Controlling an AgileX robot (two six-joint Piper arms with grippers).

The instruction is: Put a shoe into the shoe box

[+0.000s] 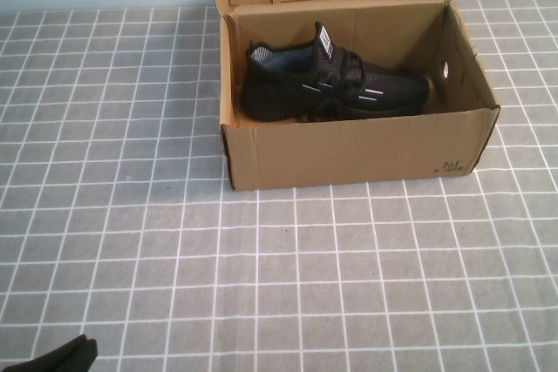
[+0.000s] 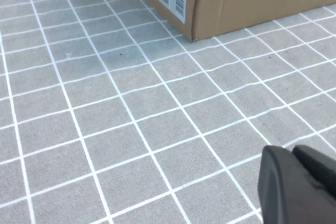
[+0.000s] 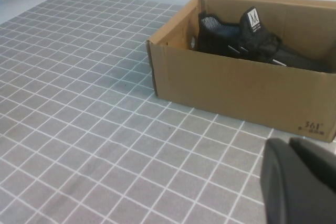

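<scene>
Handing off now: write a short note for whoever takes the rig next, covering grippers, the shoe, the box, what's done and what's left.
Left gripper: jaws shut, empty, pulled back low over the tiled table on the robot's left, clear of the box.
Right gripper: jaws shut, empty, parked short of the box's near wall.
The shoe lies inside the shoe box, toe to the robot's right, heel left.
Done: shoe is in.
Left: nothing for placement; lid flap stands open at the back.

We see little of our own body. Our left pincer (image 2: 302, 182) is matte black plastic with rounded, blunt edges and a thin seam between its two halves. Our right pincer (image 3: 299, 179) looks alike: dark, smooth, softly rounded, without markings.
</scene>
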